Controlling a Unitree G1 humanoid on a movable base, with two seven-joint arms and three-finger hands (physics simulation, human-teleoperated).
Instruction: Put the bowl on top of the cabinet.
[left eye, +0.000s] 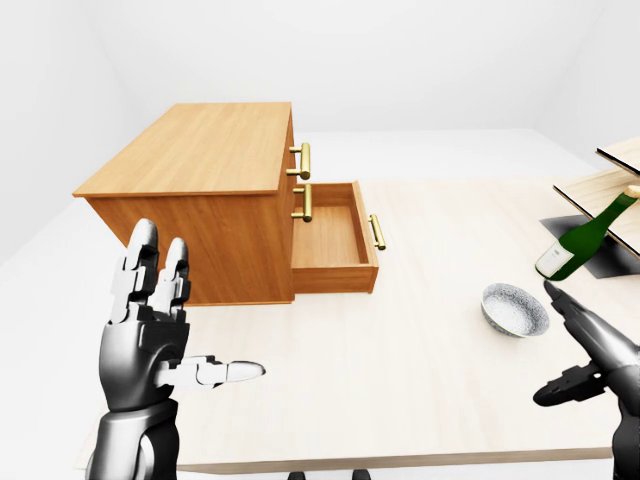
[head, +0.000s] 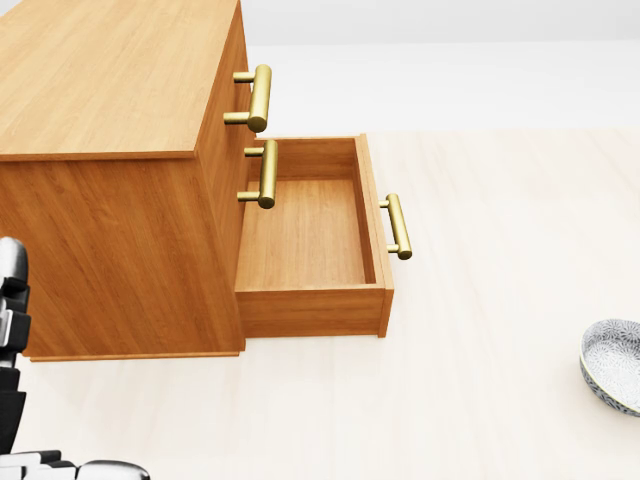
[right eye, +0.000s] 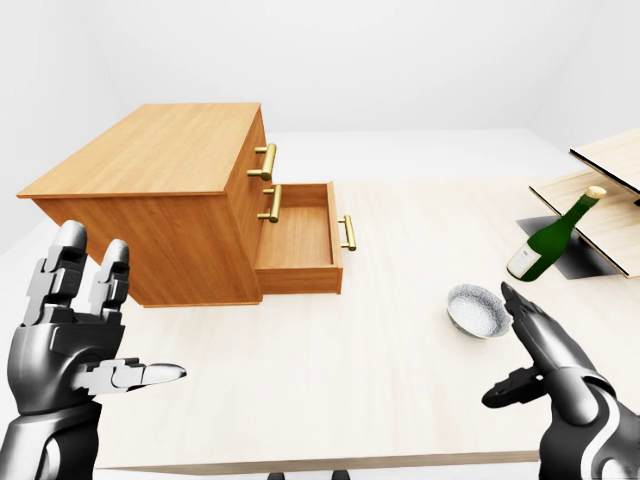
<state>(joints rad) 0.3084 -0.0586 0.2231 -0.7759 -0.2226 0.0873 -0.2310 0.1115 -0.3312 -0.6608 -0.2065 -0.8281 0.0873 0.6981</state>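
A grey patterned bowl (left eye: 514, 308) rests on the pale table, right of the wooden cabinet (left eye: 200, 175); the head view shows it cut by the right edge as bowl (head: 612, 365). The cabinet's lowest drawer (left eye: 334, 245) stands pulled out and holds nothing. My left hand (left eye: 160, 330) is raised at the lower left with fingers spread, open and holding nothing. My right hand (right eye: 535, 345) hovers open just below and right of the bowl, not touching it.
A green bottle (left eye: 585, 237) leans at the right, near wooden boards (left eye: 615, 200) and a dark mat. Brass handles (left eye: 304, 160) jut from the cabinet's drawer fronts. The table's near edge (left eye: 400, 462) runs along the bottom of the left-eye view.
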